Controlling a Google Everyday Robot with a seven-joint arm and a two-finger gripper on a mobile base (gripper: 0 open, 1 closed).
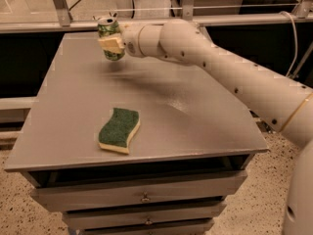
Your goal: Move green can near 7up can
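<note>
1. The gripper [112, 44] is clamped round the green can [108, 28], which is tilted and seemingly just off the table [195, 126], near its far left corner.
2. A sponge [119, 129] lies near the front edge, well apart from the can.

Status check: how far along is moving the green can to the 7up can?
Done: gripper is shut on the green can near the far left of the table, apparently lifted. In hand: carrying it. Left: setting it beside the 7up can, which isn't visible, possibly behind the arm.
</note>
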